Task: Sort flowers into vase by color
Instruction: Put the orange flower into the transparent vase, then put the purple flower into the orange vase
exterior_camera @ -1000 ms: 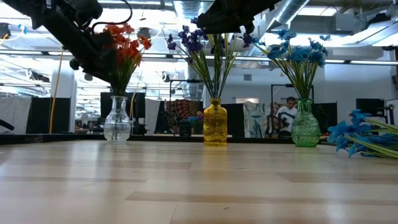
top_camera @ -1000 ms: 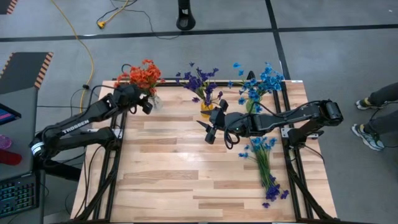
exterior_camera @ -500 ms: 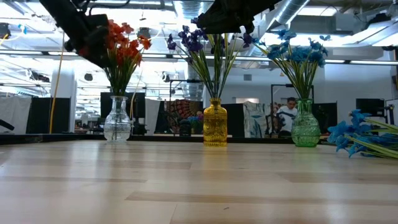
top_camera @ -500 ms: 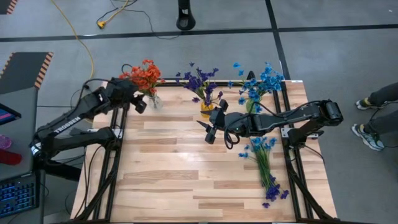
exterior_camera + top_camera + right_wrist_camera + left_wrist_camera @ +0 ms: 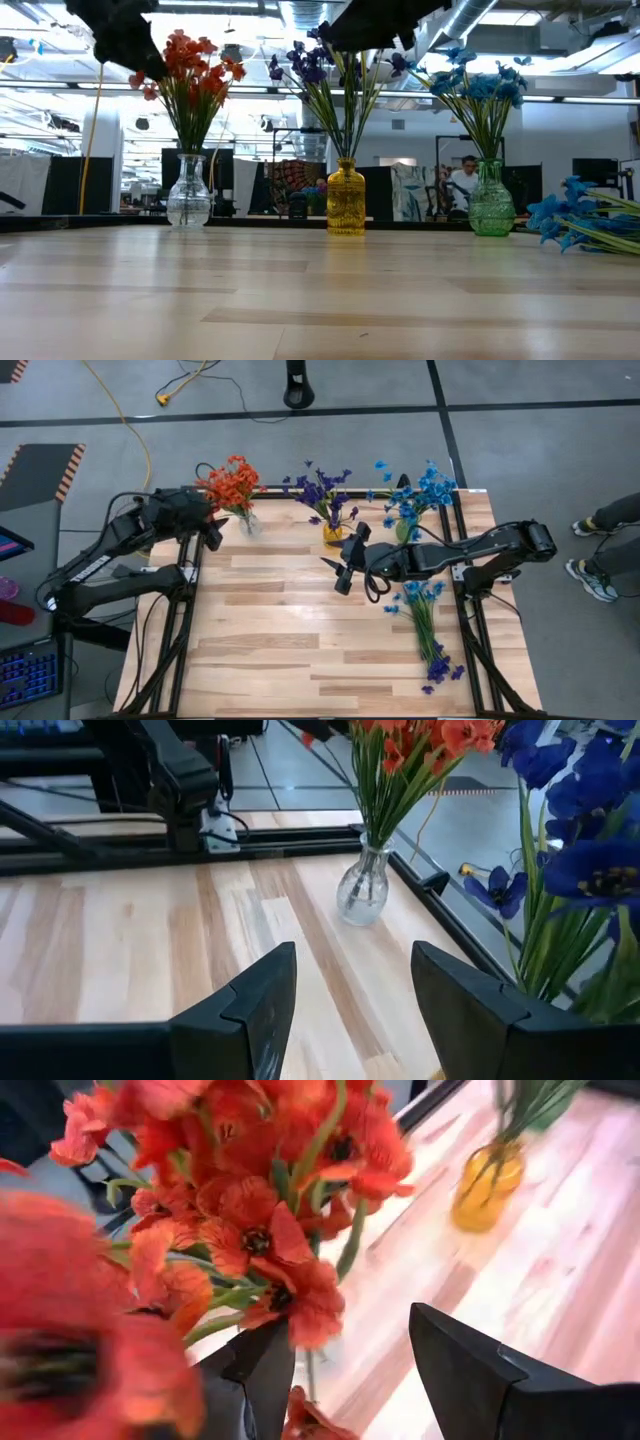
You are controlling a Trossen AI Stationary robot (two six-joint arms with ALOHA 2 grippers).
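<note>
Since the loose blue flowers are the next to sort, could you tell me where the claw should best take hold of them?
Grip the blue flowers on the bare green stems, midway between the blue blossoms at one end and the darker ones at the other. They lie flat near the table's right edge, so come straight down, fingers across the stems. The open right claw is probably nearest; the left claw, also open, is by the orange flowers.

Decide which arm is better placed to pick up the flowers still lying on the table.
The right. Its open gripper hovers mid-table, close to the loose flowers on the right side; the left gripper, also open, is by the clear vase at the far-left corner.
</note>
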